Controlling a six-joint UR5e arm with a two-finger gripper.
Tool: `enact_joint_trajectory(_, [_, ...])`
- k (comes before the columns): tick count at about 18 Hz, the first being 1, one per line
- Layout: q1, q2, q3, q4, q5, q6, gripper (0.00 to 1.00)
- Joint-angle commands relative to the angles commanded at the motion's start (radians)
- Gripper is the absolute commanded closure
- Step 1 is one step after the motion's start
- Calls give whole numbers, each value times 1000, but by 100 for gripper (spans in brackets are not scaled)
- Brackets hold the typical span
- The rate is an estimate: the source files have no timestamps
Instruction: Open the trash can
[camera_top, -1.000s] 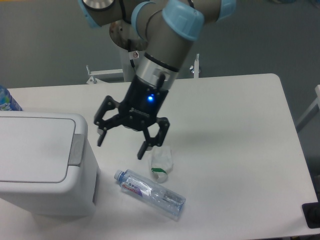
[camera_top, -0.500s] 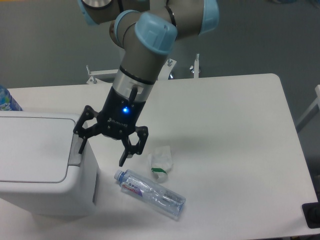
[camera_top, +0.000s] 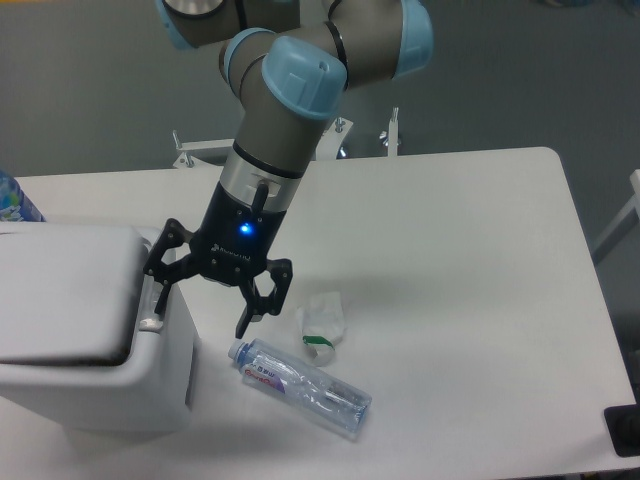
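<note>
The trash can (camera_top: 150, 385) is a big white boxy bin at the table's front left. Its flat white lid (camera_top: 60, 285) stands lifted a little, with a dark gap showing under its front and right edges. The grey tab (camera_top: 150, 310) on the right rim is partly covered by one of my fingers, which sits on or just above it. My gripper (camera_top: 200, 312) is open, its jaws spread wide, one finger over the bin's right rim and the other hanging in the air beside the bin.
A clear plastic bottle (camera_top: 300, 387) lies on the table right of the bin. A crumpled white wrapper (camera_top: 322, 322) lies just behind it. A blue-labelled bottle (camera_top: 14, 200) shows at the left edge. The table's front edge is close below.
The gripper moved left from above the wrapper to the bin's right rim. The lid, flat before, has now risen slightly, showing a dark gap beneath it.
</note>
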Motion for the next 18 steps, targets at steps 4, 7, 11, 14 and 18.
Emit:
enact_joint_trajectory(4, [0,2,12,0,-2,-5,0])
enact_joint_trajectory(7, [2,0,35,0,-2,-5,0])
enact_joint_trajectory(11, [14,-14,84,0,0,6,0])
enact_joint_trajectory(14, [61,-41,129,3,2,21,0])
enact_joint_trajectory(18, [147,-54,129,2,2,179,0])
